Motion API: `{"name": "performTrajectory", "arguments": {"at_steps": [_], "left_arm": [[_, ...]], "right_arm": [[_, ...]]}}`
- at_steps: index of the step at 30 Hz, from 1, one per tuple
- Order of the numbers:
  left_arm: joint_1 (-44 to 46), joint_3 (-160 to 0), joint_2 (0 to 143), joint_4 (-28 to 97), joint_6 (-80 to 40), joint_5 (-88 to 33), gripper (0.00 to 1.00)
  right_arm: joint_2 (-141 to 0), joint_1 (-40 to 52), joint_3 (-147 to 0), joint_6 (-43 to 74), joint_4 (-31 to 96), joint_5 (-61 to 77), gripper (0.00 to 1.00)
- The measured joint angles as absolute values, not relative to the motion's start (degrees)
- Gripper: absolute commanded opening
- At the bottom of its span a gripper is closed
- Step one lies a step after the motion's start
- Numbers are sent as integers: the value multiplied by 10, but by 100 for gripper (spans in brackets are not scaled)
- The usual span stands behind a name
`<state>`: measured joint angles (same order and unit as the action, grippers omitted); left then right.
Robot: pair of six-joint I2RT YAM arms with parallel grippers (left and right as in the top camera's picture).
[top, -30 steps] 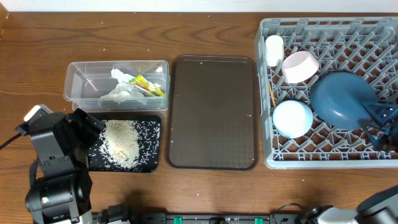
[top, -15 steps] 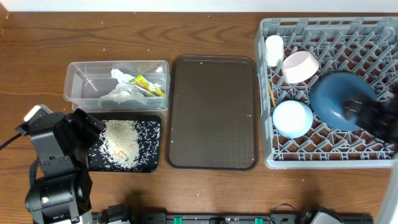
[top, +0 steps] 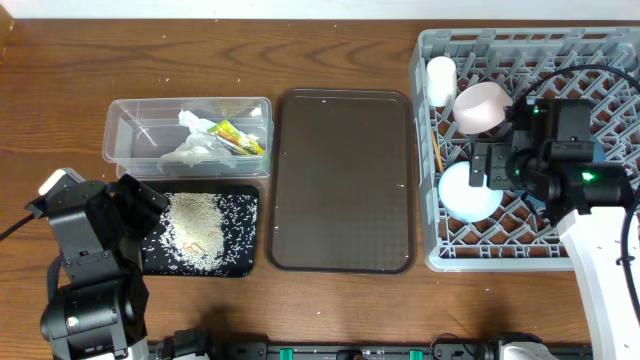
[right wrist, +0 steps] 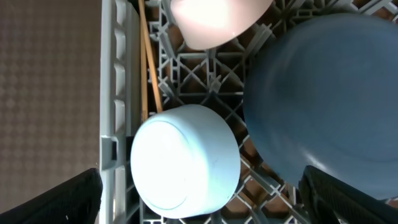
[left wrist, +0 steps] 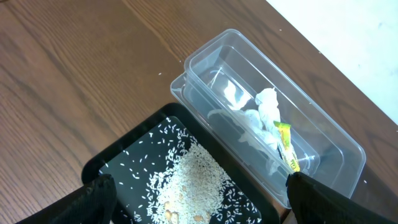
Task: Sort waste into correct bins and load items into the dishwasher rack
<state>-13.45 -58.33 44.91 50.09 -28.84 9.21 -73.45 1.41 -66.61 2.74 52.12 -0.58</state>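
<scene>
The grey dishwasher rack (top: 600,60) holds the white cup (top: 440,80), pink bowl (top: 481,107), light blue bowl (top: 466,192) and wooden chopsticks (top: 436,145). In the right wrist view the dark blue bowl (right wrist: 311,93) lies right of the upturned light blue bowl (right wrist: 186,162). My right gripper (right wrist: 205,202) hangs open over the light blue bowl and holds nothing. The clear tub (top: 125,130) contains the napkin (top: 190,148) and wrapper (top: 240,137). Rice (top: 195,230) covers the black tray (top: 240,262). My left gripper (left wrist: 202,199) is open above that tray.
A dark brown serving tray (top: 341,180) lies between the bins and the rack. In the overhead view my right arm (top: 560,150) covers most of the dark blue bowl. The left arm's base (top: 90,300) sits at the front left corner.
My right arm has swung from the rack's right edge to the left, across the dark blue bowl, and now hangs over the light blue bowl. The left arm has not moved.
</scene>
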Motion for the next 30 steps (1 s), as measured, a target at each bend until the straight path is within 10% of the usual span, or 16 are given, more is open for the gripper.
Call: {"name": "performTrajectory", "arguments": {"at_steps": [30], "left_arm": [[-135,-583,449,500,-288,92,90]], "right_arm": [[-624,17,-637,26,517,-23,99]]}}
